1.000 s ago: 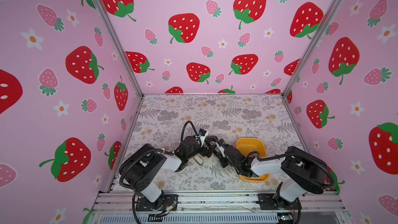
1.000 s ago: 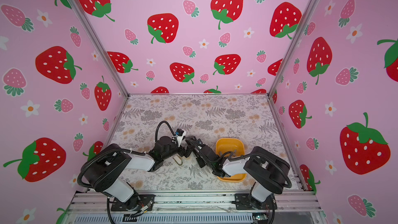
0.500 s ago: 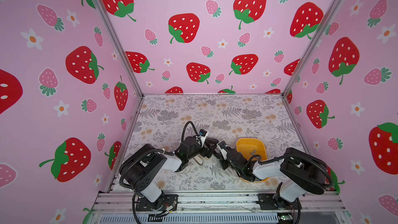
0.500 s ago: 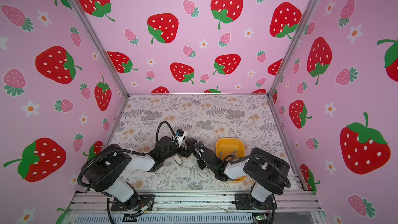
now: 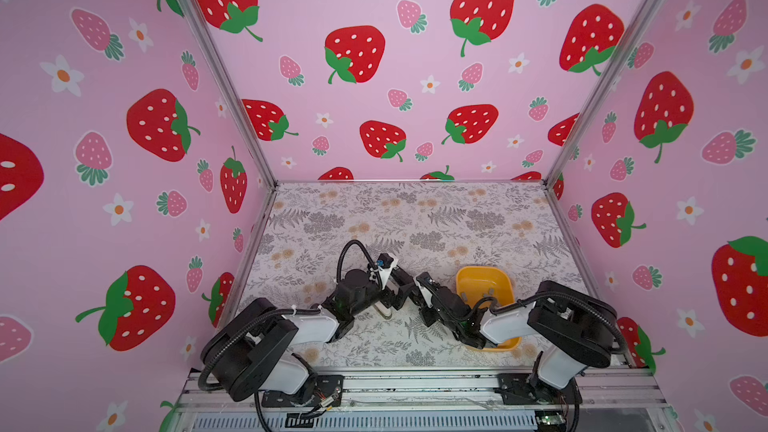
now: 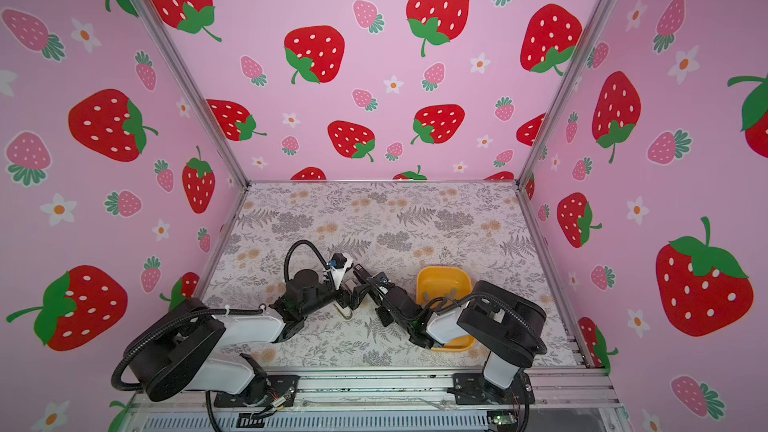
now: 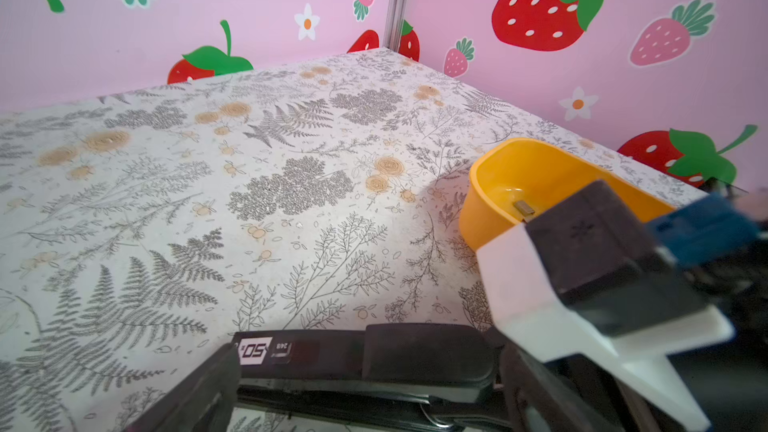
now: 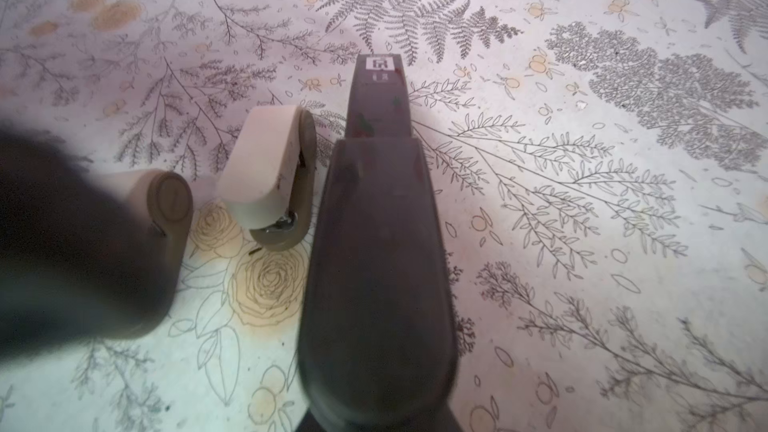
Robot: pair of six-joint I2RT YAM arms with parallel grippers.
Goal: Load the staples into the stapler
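As left gripper (image 7: 365, 371) gapes, stapler (image 7: 415, 351) lies between its fingers.

Yellow bin (image 7: 484, 209) on floral tabletop (image 5: 415, 209); two stubby white-topped objects (image 8: 262, 168) side by side; strawberry-print walls (image 5: 374, 2).

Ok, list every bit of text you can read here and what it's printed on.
"50": on the white label on top of the black stapler, left wrist view.
Small print on the dark tag beside it: too small to read.
Right wrist view, the same label: blurred.
No other text.
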